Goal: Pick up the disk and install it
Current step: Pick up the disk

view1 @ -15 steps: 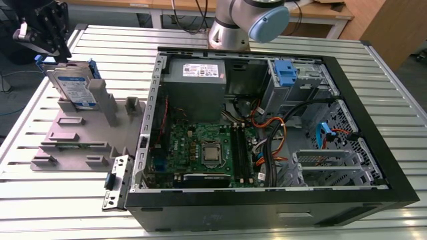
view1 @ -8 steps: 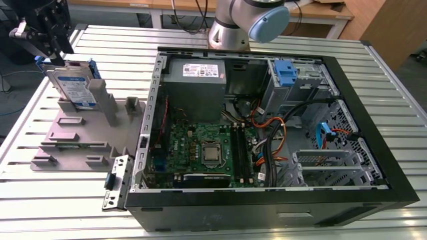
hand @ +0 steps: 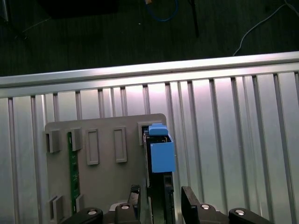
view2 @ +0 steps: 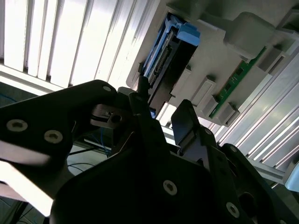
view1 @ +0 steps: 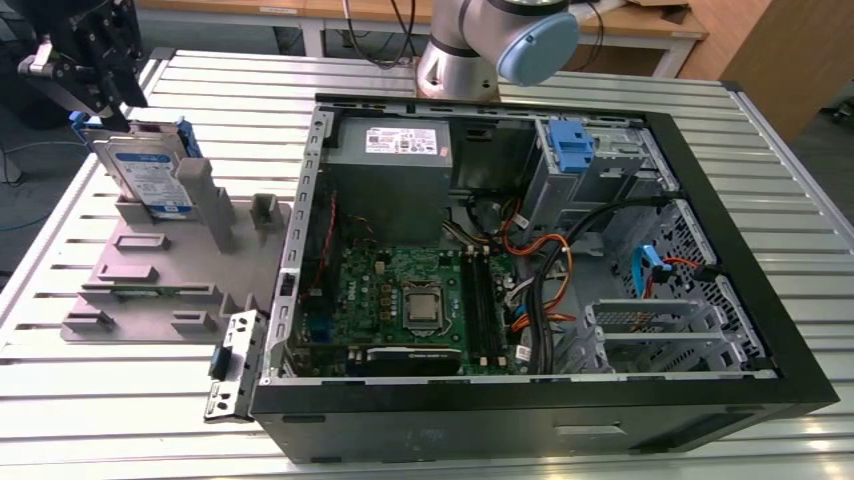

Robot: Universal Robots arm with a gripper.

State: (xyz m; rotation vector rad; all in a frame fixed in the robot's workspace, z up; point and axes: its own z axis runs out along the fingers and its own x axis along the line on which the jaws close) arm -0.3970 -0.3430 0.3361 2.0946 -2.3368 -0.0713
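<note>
Silver-grey disk (view1: 144, 172) upright in holder (view1: 147, 290) | gripper (hand: 161, 193) spread apart, flanking its top edge | risk: off-centre closure may cock disk, jamming it in holder.

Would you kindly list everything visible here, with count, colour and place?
Slatted metal table: one, silver, under everything.
Open computer case: one, black, mid-table.
Power-supply box: one, grey, inside the case.
Motherboard: one, green, on the case floor.
Moulded plastic holder: one, grey, on the table at the exterior view's left.
Hard disk with label and plastic rail frame: one, silver-grey and blue, upright in the holder.
Circuit strip: one, green, slotted in the holder.
Robot arm: one, grey and light blue, beyond the case.
Gripper: one, black, open at the disk's upper end.
</note>
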